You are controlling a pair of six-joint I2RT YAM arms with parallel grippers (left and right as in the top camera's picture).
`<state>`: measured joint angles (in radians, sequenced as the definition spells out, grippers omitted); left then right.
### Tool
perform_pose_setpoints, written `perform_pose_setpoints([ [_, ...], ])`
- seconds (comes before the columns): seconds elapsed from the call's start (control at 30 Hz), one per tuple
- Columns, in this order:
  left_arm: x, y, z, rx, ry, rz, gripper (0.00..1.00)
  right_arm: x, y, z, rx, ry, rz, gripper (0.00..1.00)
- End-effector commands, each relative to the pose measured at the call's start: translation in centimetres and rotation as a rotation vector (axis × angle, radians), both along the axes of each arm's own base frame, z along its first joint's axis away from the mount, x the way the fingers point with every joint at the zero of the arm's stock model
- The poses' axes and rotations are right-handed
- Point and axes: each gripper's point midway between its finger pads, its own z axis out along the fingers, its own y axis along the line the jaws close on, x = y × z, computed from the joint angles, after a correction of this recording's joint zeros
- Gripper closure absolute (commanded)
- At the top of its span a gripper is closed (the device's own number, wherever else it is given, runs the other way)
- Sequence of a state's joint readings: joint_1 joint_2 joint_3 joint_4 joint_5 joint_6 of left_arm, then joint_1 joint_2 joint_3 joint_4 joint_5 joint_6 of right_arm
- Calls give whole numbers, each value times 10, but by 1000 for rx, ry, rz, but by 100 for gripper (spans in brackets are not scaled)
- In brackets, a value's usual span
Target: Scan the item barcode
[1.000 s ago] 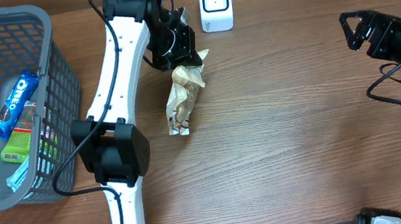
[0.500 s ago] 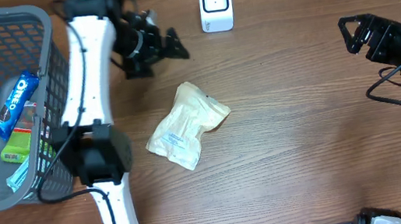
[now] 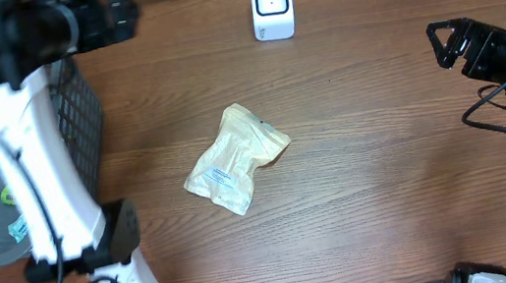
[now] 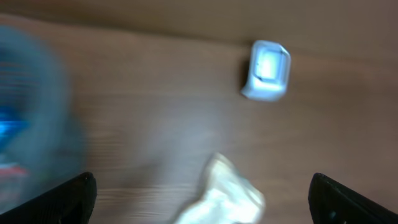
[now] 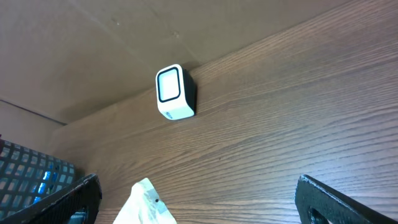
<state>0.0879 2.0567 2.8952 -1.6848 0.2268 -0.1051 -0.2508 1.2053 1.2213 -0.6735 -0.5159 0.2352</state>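
A mock shop checkout, set up as a robot test bench, is suggested. A small white barcode scanner (image 3: 273,5) is stood at the far edge of a wood-grain table (image 3: 389,192). A grey mesh shopping basket (image 3: 79,106) is placed at its left edge, with packaged goods (image 3: 14,231) glimpsed inside. A sealed packet (image 3: 236,159) is laid mid-table. A plain brown backdrop (image 5: 93,37) is seen behind, and robot arms (image 3: 34,172) are mounted along the table's edges.

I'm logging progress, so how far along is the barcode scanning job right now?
Only partway: the beige packet is out of the basket, lying loose on the table short of the scanner; whether it was scanned cannot be told. In hand: nothing; the left gripper is open by the basket, the right gripper open too. Left: a blue item waits in the basket.
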Motion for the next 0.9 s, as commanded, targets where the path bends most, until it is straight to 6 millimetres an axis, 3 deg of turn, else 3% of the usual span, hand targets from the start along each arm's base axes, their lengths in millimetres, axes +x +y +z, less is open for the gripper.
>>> perform_pose_setpoints([
  [0.0, -30, 68, 34, 164, -74, 275, 0, -1, -1, 19, -14, -46, -7, 0],
  [0.17, -49, 137, 32, 248, -38, 499, 0, -2, -1, 16, -10, -32, -7, 0],
  [0.3, -55, 176, 1, 287, 89, 553, 4, -5, 0, 12, -6, -13, -7, 0],
  [0.4, -58, 202, -34, 305, 219, 585, 11, -6, 0, 10, -3, -2, -7, 0],
  [0.53, -55, 217, -88, 320, 399, 515, 15, -6, 0, 11, -4, -5, -8, 0],
  [0.7, -45, 222, -158, 324, 604, 388, 17, -6, 0, 11, -4, -5, -7, 0],
  [0.87, -40, 232, -213, 296, 730, 366, 17, -6, 0, 11, -4, -5, -7, 0],
])
